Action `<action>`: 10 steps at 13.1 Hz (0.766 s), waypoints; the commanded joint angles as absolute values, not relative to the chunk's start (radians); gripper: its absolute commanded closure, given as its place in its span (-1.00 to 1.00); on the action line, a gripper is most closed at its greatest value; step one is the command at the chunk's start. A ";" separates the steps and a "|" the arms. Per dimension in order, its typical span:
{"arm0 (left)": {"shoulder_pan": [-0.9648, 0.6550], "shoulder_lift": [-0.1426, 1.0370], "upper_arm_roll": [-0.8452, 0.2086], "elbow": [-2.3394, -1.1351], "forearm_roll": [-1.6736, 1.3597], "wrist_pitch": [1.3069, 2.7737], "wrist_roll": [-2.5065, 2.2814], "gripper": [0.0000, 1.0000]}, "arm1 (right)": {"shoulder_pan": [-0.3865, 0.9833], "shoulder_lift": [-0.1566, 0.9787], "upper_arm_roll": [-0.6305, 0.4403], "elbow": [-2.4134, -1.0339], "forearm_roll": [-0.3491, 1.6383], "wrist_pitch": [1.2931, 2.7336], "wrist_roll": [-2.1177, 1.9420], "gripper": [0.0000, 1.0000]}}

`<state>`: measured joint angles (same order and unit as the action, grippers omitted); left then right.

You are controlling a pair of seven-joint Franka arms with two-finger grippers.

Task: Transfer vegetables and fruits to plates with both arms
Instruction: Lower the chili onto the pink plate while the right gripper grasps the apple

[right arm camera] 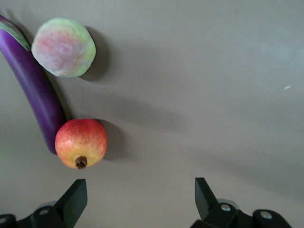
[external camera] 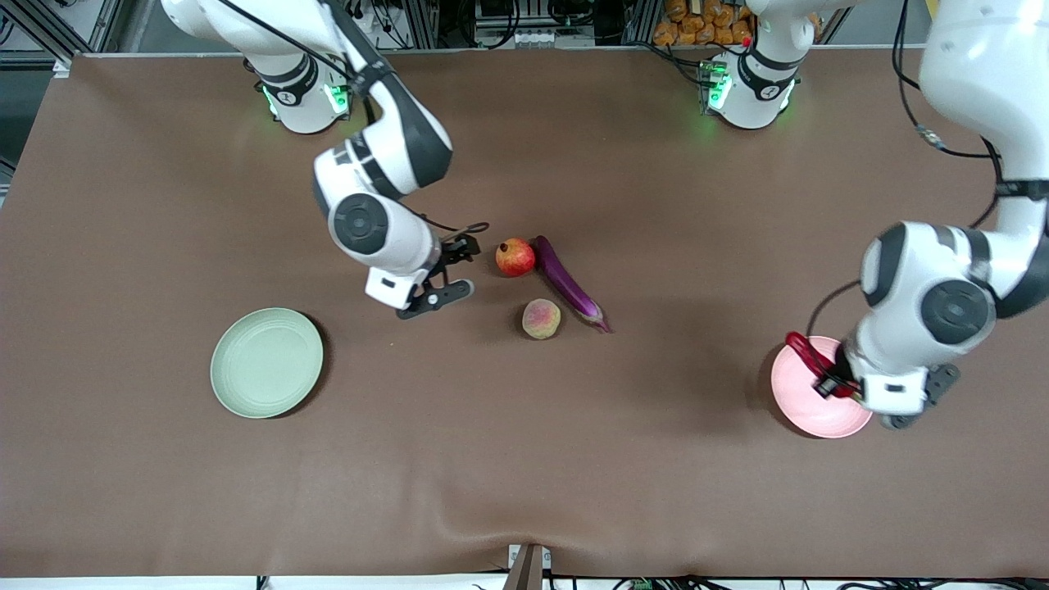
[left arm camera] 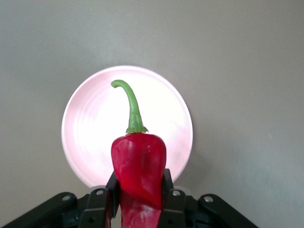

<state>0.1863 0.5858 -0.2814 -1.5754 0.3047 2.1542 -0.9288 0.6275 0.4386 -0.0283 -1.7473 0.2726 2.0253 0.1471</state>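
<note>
My left gripper (external camera: 829, 383) hangs over the pale pink plate (external camera: 799, 406) at the left arm's end, shut on the red chili pepper (external camera: 805, 352). In the left wrist view the chili pepper (left arm camera: 138, 164) sits between the jaws of the left gripper (left arm camera: 138, 195), its green stem pointing out over the pink plate (left arm camera: 85, 128). My right gripper (external camera: 457, 270) is open and well above the table beside the pomegranate (external camera: 515, 256). The purple eggplant (external camera: 565, 283) touches the pomegranate, and the peach (external camera: 541, 319) lies nearer the camera. The right wrist view shows the right gripper (right arm camera: 140, 194) empty, with the pomegranate (right arm camera: 80, 142), eggplant (right arm camera: 35, 90) and peach (right arm camera: 63, 46).
The pale green plate (external camera: 266, 362) lies bare toward the right arm's end, nearer the camera than the right gripper. A brown cloth (external camera: 524, 459) covers the whole table. Both arm bases (external camera: 307, 98) stand along the table's back edge.
</note>
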 commanded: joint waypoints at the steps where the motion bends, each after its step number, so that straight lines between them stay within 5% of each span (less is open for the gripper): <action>1: 0.219 0.670 -0.291 -1.494 0.282 2.207 -0.928 1.00 | 0.737 0.468 -0.040 -1.755 0.275 2.091 0.300 -1.00; 10: 0.291 0.796 -0.290 -1.454 0.281 2.364 -0.842 1.00 | 0.808 0.612 -0.038 -1.744 0.287 2.302 0.359 -1.00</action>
